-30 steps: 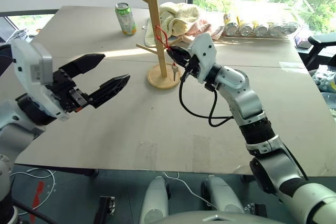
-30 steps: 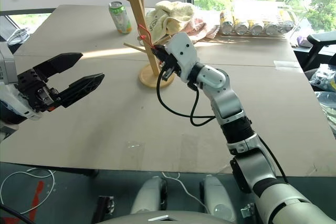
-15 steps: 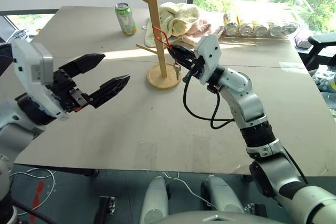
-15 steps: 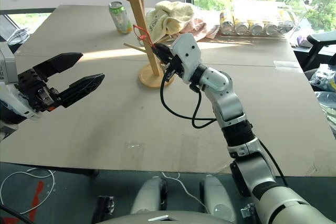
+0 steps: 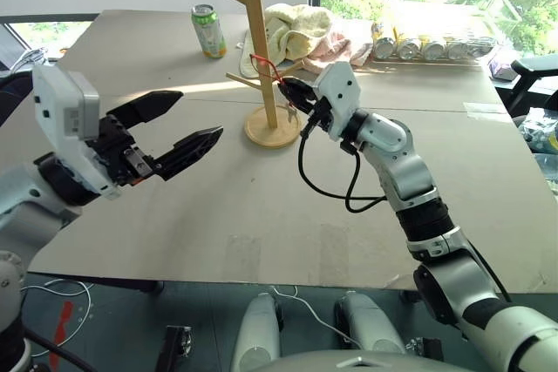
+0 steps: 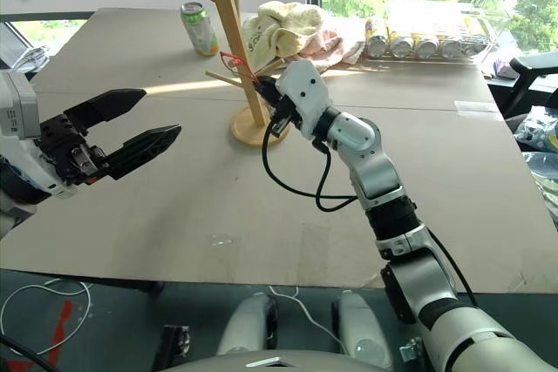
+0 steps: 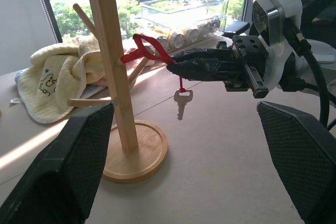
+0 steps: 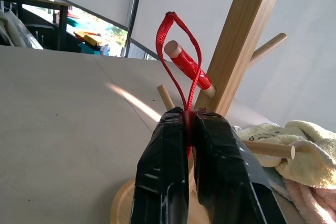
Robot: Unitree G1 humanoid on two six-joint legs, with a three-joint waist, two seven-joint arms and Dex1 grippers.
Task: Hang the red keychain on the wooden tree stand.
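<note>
Right gripper [image 8: 190, 124]: clenched on red keychain [image 8: 181, 59], cord looped over a peg of the wooden tree stand [image 7: 107, 56]. Left gripper [image 5: 179, 124]: spread wide, empty. Risk: withdrawing unreleased would likely drag the loop off.

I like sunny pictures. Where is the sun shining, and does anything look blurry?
Left eye view: a sunlit stripe crosses the table behind the wooden tree stand. Left wrist view: the left gripper's fingers look big and blurry; the red keychain is sharp. Right wrist view: the right gripper is glossy.
</note>
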